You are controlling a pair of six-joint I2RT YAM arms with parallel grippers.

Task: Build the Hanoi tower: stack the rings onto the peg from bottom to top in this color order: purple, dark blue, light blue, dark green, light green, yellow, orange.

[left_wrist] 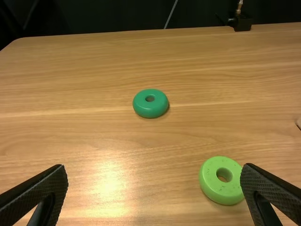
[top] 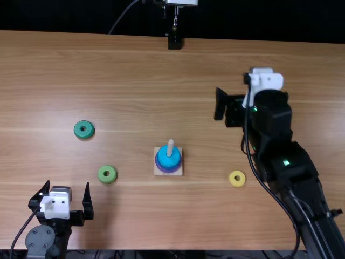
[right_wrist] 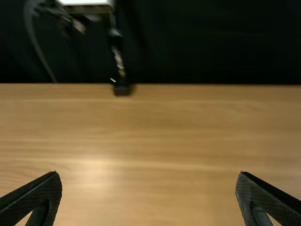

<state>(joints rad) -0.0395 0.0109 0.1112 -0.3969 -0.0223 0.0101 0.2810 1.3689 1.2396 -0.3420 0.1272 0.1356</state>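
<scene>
The wooden base (top: 157, 168) holds an upright peg (top: 170, 147) bearing a light blue ring (top: 168, 157) above a wider purple ring (top: 158, 165); any layer between them I cannot tell. Left of it lie a dark green ring (top: 84, 129) (left_wrist: 150, 103) and a light green ring (top: 107, 174) (left_wrist: 217, 189); a yellow ring (top: 237, 178) is on the right. My left gripper (top: 67, 186) is open and empty, below and left of the light green ring; its fingers (left_wrist: 154, 165) stand wide apart. My right gripper (top: 252, 93) is open beyond the yellow ring, with nothing between its fingertips (right_wrist: 149, 173).
The right arm (top: 291, 167) stretches along the right side of the table, close beside the yellow ring. A black mount (top: 174, 42) (right_wrist: 122, 89) stands at the far table edge (top: 81, 33).
</scene>
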